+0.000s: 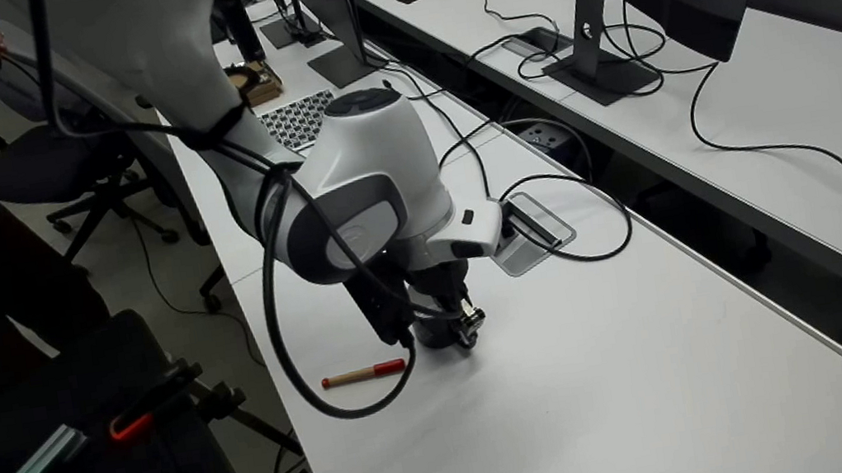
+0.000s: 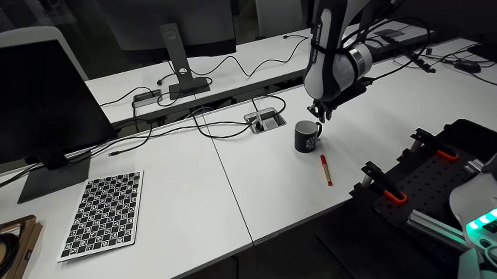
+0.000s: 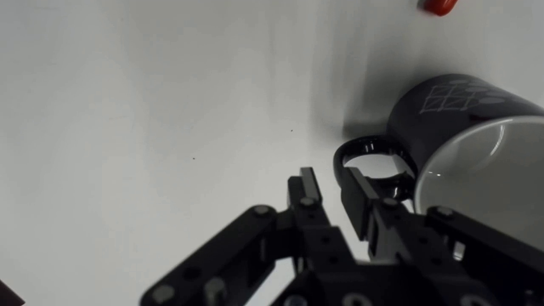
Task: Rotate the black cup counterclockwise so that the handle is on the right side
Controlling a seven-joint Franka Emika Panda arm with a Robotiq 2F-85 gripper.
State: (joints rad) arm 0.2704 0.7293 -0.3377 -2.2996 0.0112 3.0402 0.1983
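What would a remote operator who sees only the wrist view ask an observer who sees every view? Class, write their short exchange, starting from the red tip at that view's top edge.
Operator: What does this red tip belong to?
Observer: A pen; both exterior views show it tan in the middle and red at both ends.
Operator: Is anything set into the white desk near the black mug?
Observer: Yes, in both exterior views a recessed cable outlet, roughly across the mug from the pen.

The cup (image 2: 305, 138) is black with pale dots and lines, white inside; its handle (image 3: 369, 145) is black, the pen (image 2: 326, 170) red and tan, the counter (image 2: 267, 192) white.
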